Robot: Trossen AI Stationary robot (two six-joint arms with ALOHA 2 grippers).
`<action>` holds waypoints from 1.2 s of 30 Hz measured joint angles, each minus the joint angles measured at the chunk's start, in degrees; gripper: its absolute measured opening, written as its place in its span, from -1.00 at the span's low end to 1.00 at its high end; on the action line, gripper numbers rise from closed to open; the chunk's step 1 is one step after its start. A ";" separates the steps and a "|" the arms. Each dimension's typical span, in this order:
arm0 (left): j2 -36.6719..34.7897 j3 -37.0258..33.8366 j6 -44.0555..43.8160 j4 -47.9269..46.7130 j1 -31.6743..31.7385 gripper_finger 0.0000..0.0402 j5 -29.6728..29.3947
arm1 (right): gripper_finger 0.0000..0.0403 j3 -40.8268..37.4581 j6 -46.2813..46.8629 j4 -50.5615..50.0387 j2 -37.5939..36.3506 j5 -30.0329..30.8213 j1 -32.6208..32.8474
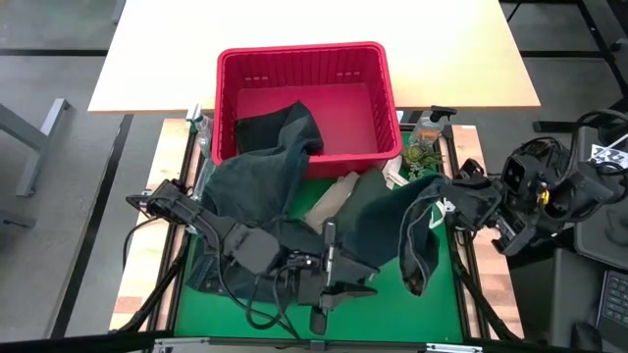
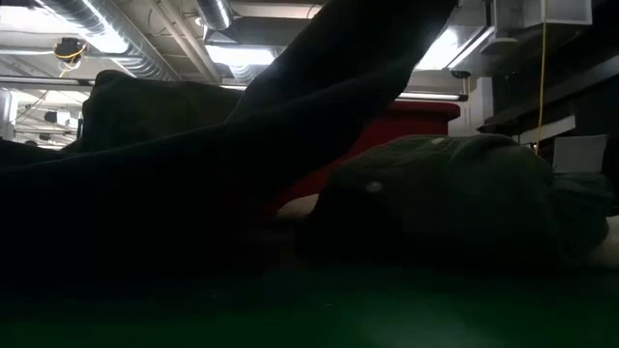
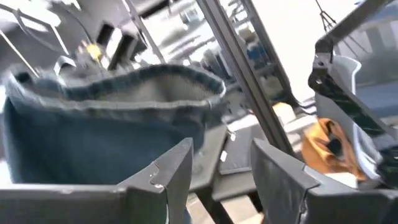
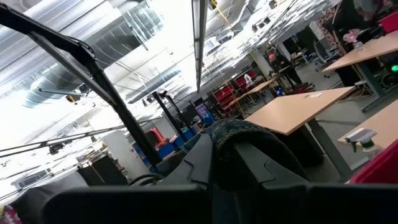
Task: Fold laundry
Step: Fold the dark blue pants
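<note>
A: Where does the laundry lie?

B: A dark garment (image 1: 257, 162) hangs over the front wall of the red basket (image 1: 304, 61), half inside it. An olive-green shirt (image 1: 378, 221) lies just in front of the basket on the green mat (image 1: 442, 309).

A: And the pincers?

B: The left pincer (image 3: 221, 171), in front of the basket, stands parted, nothing between its fingers. The right pincer (image 4: 225, 163), beside the basket's right front corner, is clamped on a dark cloth (image 1: 420, 240) hanging from it.
</note>
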 joint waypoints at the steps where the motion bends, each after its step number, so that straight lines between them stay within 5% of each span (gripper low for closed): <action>1: 0.00 -0.01 1.04 1.10 0.00 -0.22 0.00 | -0.84 0.00 -0.02 -0.02 0.00 0.04 -0.10; 12: 1.87 -0.08 14.55 11.45 -0.17 -0.22 5.28 | -0.84 0.00 -0.17 -0.31 0.00 3.62 -0.11; 19: 3.76 -0.09 18.45 12.54 0.51 -0.22 2.19 | -0.84 0.00 -0.20 -0.33 0.00 4.75 -0.10; 36: 3.78 -0.09 15.06 8.58 3.91 -0.34 -1.40 | -0.84 0.00 -0.24 -4.57 0.91 17.37 -0.09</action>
